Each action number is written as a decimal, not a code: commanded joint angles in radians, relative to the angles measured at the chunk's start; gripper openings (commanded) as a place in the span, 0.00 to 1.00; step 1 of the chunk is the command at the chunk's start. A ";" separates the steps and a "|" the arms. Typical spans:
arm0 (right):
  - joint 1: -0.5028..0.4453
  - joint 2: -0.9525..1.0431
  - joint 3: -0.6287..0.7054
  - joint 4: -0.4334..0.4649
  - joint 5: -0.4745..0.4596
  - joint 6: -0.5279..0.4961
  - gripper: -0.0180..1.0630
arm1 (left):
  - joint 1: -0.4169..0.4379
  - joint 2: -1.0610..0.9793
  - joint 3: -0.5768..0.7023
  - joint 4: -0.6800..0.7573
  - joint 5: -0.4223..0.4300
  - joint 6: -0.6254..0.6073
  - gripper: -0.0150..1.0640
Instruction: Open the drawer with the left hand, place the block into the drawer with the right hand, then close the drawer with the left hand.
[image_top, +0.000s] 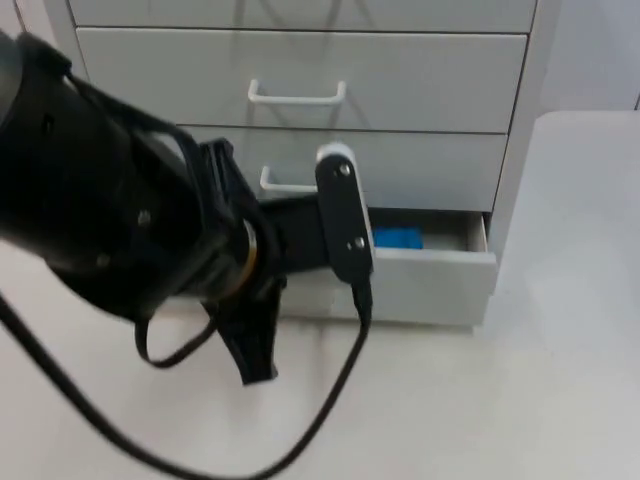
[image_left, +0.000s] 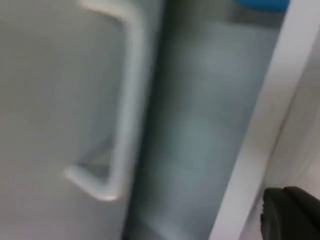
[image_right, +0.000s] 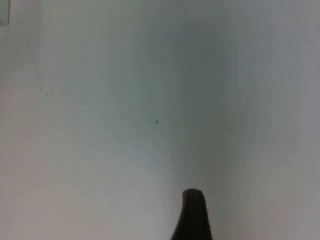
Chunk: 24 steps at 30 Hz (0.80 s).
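A grey drawer cabinet (image_top: 520, 150) stands at the back of the white table. Its bottom drawer (image_top: 435, 285) is pulled partly out, and a blue block (image_top: 398, 239) lies inside it. My left arm reaches across in front of the cabinet and hides the drawer's left half. My left gripper (image_top: 252, 350) hangs low just before the drawer front. In the left wrist view the white handle (image_left: 125, 100) of the middle drawer is close, with the open drawer's rim (image_left: 260, 125) and a bit of the blue block (image_left: 265, 4) beside it. My right gripper (image_right: 192, 215) waits over bare table.
Above the open drawer are the shut middle drawer with its handle (image_top: 285, 185) and a shut upper drawer with its handle (image_top: 297, 95). White table (image_top: 500, 400) spreads in front of and to the right of the cabinet.
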 joint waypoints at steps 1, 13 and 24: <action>0.007 -0.009 0.000 -0.009 -0.009 -0.005 0.57 | 0.032 0.010 -0.029 0.013 0.024 0.007 0.01; 0.007 -0.009 0.000 -0.016 -0.013 -0.005 0.57 | 0.101 0.098 -0.150 0.013 0.043 -0.010 0.01; 0.007 -0.009 0.000 -0.019 -0.014 -0.012 0.57 | 0.043 0.064 -0.119 -0.104 0.114 0.011 0.01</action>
